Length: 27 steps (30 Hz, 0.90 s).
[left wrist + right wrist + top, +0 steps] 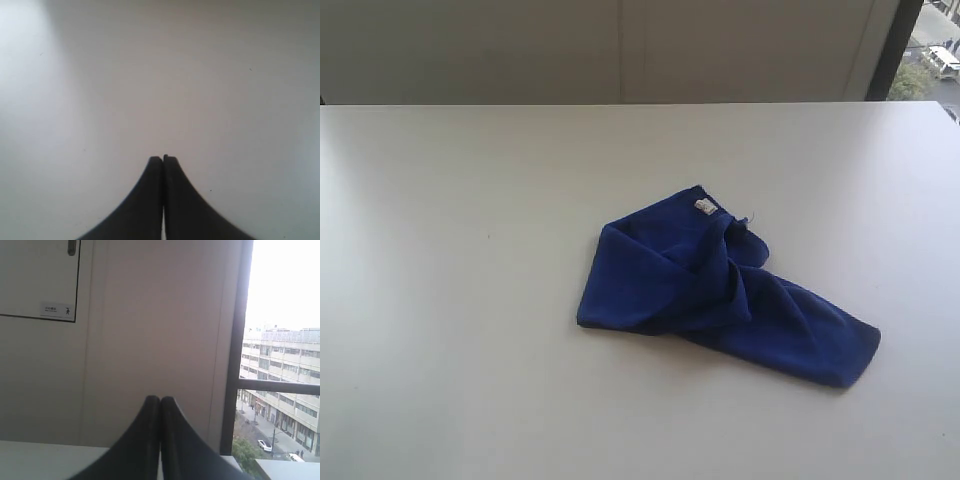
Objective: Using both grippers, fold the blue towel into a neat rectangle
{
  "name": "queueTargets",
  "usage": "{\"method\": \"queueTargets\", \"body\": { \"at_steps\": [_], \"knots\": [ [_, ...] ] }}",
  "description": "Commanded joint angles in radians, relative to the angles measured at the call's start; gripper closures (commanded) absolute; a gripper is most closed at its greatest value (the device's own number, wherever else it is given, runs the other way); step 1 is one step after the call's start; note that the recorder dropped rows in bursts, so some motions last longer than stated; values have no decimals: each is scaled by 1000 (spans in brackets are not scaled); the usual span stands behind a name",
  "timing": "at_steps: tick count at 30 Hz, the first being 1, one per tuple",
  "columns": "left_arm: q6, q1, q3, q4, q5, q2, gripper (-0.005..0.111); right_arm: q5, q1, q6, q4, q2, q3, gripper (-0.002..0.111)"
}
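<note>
A: Far left first?

B: Left gripper (163, 159): two narrow black fingers, smooth and tapering, pressed tip to tip with only a hairline seam between, gripping nothing. Beneath, plain matte white tabletop (150, 75), lit brighter toward one corner.

A: And toward the middle of the exterior view?

B: Same pale, flat, broad tabletop. Right of centre, a deep royal-blue microfibre towel (720, 285), soft and nappy, lying loose in a twisted heap rather than spread flat.

A: Shape of the heap?

B: On the left, a broad flap folded over itself, with a rounded edge. In the middle, bunched creases drawn into a knot-like gather. To the right, a long flat tail running toward the near right corner of the table. Small white label (704, 206) at the far corner of the cloth.

A: Further right?

B: Right gripper (160, 399): matching black curved fingers, likewise closed tip against tip and empty, pointed toward a smooth cream wall panel (150, 330) bearing a small printed sign (56, 309).

A: At the right edge?

B: Dark vertical window frame (235, 340), then daylight: pale multi-storey buildings (280, 360), a street, parked cars (264, 444).
</note>
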Motion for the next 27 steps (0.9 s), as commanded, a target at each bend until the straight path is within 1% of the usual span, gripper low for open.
{"method": "queueTargets", "body": {
  "at_steps": [1, 4, 7, 9, 10, 11, 12, 19, 23, 27],
  "knots": [
    [0, 3, 4, -3, 0, -4, 107, 151, -4, -3, 0, 124, -166, 108],
    [0, 3, 4, -3, 0, -4, 107, 218, -4, -3, 0, 249, -259, 108],
    [0, 3, 4, -3, 0, -4, 107, 248, -4, 0, 11, 446, -352, 108],
    [0, 3, 4, -3, 0, -4, 107, 235, -4, 4, 93, 552, -374, 108],
    [0, 3, 4, -3, 0, -4, 107, 230, -4, 4, 192, 611, -385, 108],
    [0, 3, 4, -3, 0, -4, 107, 236, -4, 2, 251, 662, -404, 108],
    [0, 3, 4, -3, 0, -4, 107, 260, -2, -5, 269, 725, -433, 108],
    [0, 3, 4, -3, 0, -4, 107, 475, -2, -5, 269, 981, -623, 108],
    [0, 3, 4, -3, 0, -4, 107, 518, 2, -5, 269, 1090, -711, 108],
    [0, 3, 4, -3, 0, -4, 107, 524, 38, -25, 269, 1189, -788, 108]
  ]
}}
